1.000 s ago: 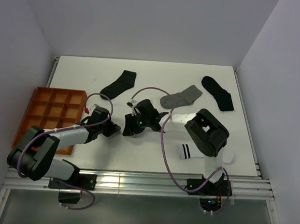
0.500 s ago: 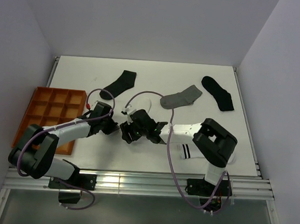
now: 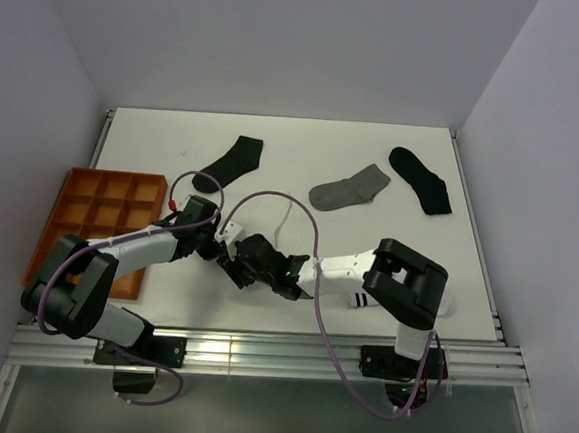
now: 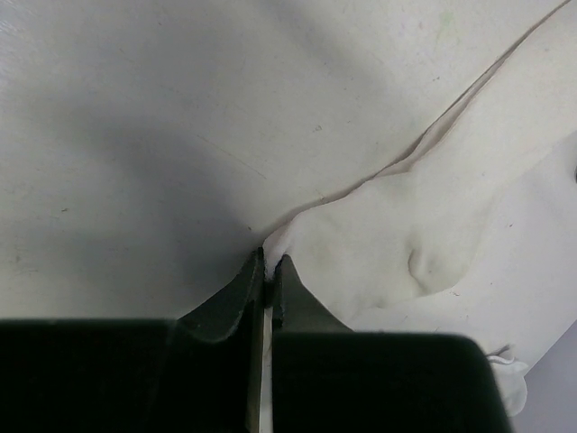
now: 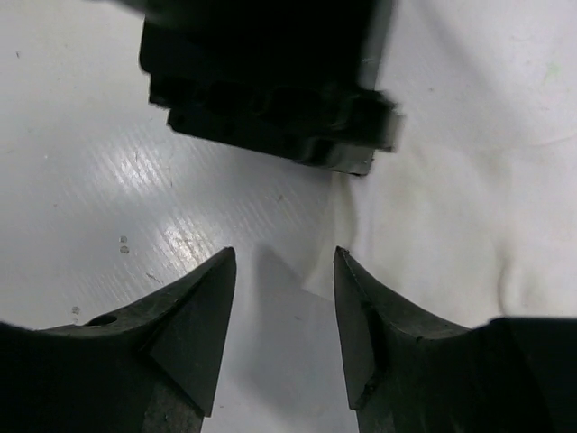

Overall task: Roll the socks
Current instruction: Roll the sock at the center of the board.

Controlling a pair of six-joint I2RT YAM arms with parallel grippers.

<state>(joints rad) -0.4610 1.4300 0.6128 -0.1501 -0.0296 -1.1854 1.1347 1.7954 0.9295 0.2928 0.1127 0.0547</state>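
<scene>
The plain white sock (image 4: 424, 244) lies flat on the white table, faint in the top view (image 3: 285, 221). My left gripper (image 4: 269, 260) is shut on a pinched edge of that sock, at the table's middle left (image 3: 222, 249). My right gripper (image 5: 283, 271) stands open just in front of it (image 3: 238, 269), its fingertips straddling the sock's edge (image 5: 424, 207) without touching; the left gripper's black body (image 5: 270, 99) fills the top of that view. The striped sock (image 3: 359, 294) lies partly under the right arm. A grey sock (image 3: 350, 189) lies flat farther back.
Two black socks (image 3: 231, 162) (image 3: 421, 179) lie flat near the back of the table. An orange compartment tray (image 3: 71, 184) stands at the left edge. Both arms stretch across the near middle, cables looping above them.
My right gripper has swung left and nearer, up to the left gripper, and its jaws have opened. The left gripper stays shut on the white sock and has barely moved.
</scene>
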